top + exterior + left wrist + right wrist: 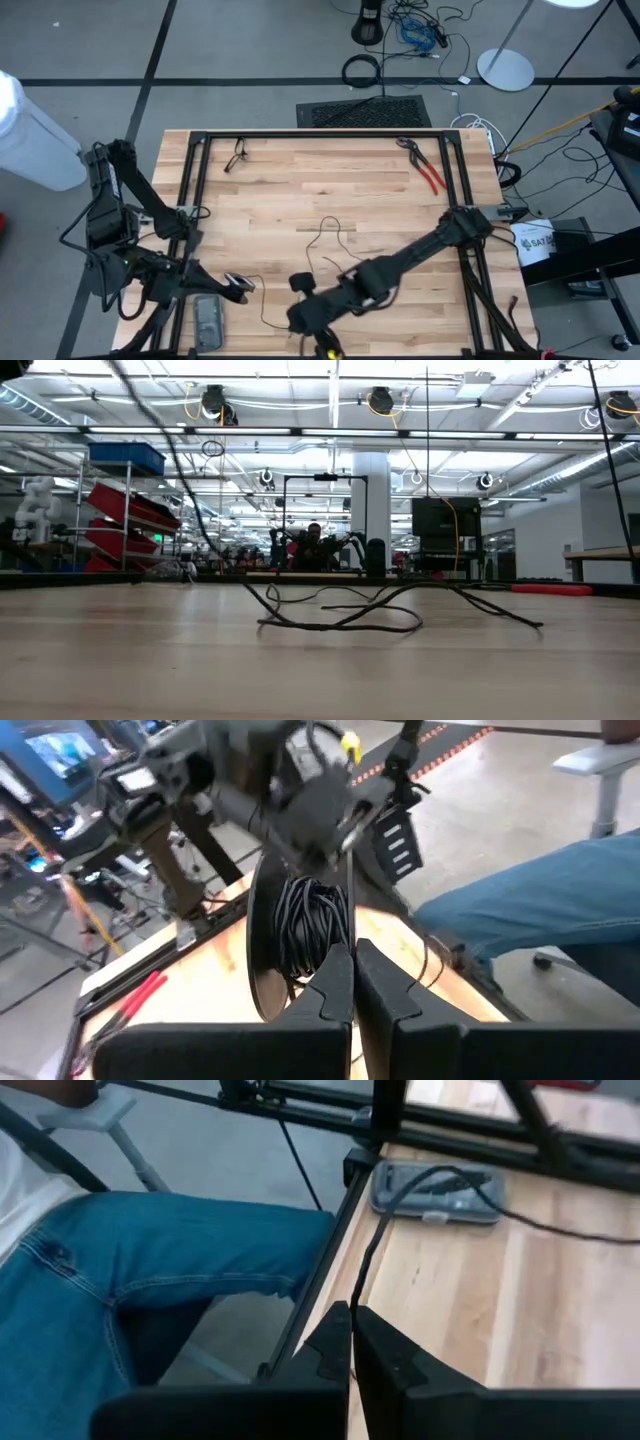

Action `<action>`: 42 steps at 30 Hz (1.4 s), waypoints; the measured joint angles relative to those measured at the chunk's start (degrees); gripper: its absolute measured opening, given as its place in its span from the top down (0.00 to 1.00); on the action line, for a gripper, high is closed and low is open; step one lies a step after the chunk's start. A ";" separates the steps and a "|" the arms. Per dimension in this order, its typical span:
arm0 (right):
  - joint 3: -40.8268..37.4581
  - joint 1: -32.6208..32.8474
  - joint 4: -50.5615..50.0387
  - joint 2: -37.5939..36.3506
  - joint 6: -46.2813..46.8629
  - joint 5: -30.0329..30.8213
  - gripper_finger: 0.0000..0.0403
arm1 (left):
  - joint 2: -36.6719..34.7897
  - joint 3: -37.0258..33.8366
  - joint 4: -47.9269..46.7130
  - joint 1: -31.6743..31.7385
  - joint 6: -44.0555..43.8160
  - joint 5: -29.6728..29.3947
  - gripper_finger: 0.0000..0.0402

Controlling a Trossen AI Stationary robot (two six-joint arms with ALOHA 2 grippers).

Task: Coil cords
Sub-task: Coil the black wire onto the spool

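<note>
The thin black cord (335, 238) lies in loose loops on the middle of the wooden table, and the low view shows those loops (340, 622) too. One strand (170, 450) rises off the wood, up toward the grippers. My left gripper (243, 287), at the near left, is shut on the cord. My right gripper (293, 322) hangs above the table's near edge. It points toward the near left corner and is shut on another stretch of the cord. My left gripper holds the cord, fingers roughly level, coming from the table's left side. A thin strand (350, 890) leaves the shut fingertips toward the right arm. The fingers hide the place of contact. My right gripper pinches a single strand of the cord (356, 1295) between its two fingertips, slanting down toward the near left corner. From the fingers the strand runs off in the air over the grey device, clear of the table there.
A flat grey device (208, 322) lies at the near left corner and red-handled pliers (430, 172) at the far right. A black disc with bundled cable (300, 920) shows just past my left fingers. A person's leg in jeans (150, 1280) is beside the near edge.
</note>
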 joint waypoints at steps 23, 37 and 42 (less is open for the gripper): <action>0.00 13.54 5.77 -6.85 -12.27 14.25 1.00 | -0.02 0.00 -5.02 2.09 -5.12 -0.68 1.00; 0.00 15.22 13.31 -7.27 -20.51 20.47 1.00 | 1.15 0.00 -12.87 5.57 -16.94 9.04 1.00; 0.00 14.46 16.44 -7.27 -24.71 24.25 1.00 | 4.74 0.00 -11.12 6.84 -16.92 18.46 1.00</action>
